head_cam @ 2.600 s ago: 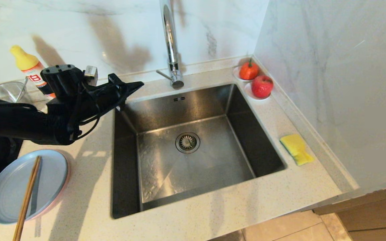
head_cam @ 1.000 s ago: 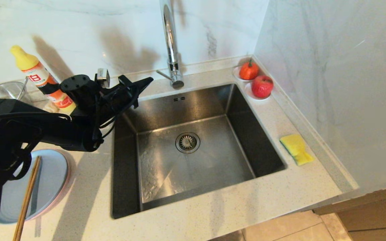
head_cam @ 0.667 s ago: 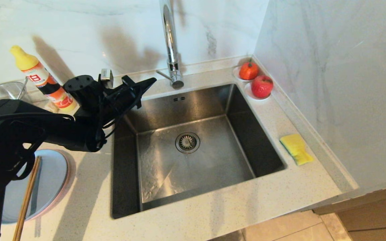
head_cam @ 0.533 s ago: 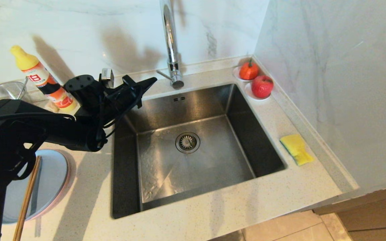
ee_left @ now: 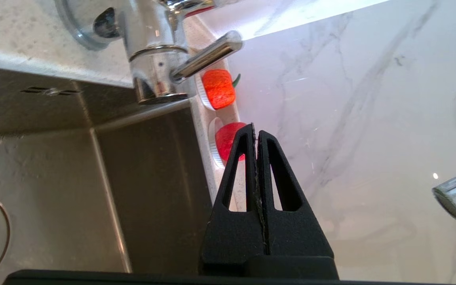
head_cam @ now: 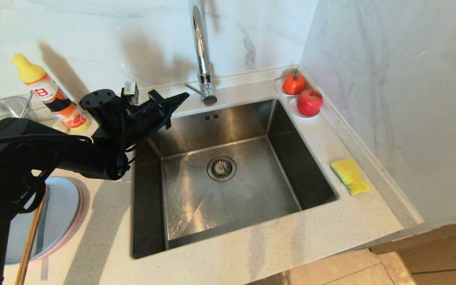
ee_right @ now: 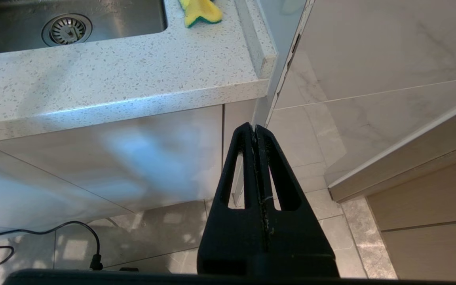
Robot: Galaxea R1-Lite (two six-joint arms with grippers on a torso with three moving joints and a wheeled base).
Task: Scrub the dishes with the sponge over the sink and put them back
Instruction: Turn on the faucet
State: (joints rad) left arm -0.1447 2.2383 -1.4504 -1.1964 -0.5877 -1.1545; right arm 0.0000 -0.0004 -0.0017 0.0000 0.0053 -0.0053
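Head view: the black left gripper [head_cam: 184, 95] hangs over the far-left corner of the square brushed-steel sink [head_cam: 228, 174], fingers pressed together on nothing; the yellow rectangular sponge [head_cam: 349, 175] lies on the speckled counter [head_cam: 251, 261] at about four o'clock from it, well apart across the basin; the light blue round plate [head_cam: 59, 209], atop a pink one, sits at seven o'clock under the arm.

Left wrist view: the closed tips point past the chrome faucet [ee_left: 152, 59].

Right wrist view: the right gripper [ee_right: 255, 128], fingers together, hangs below the counter edge; the sponge lies at eleven o'clock.
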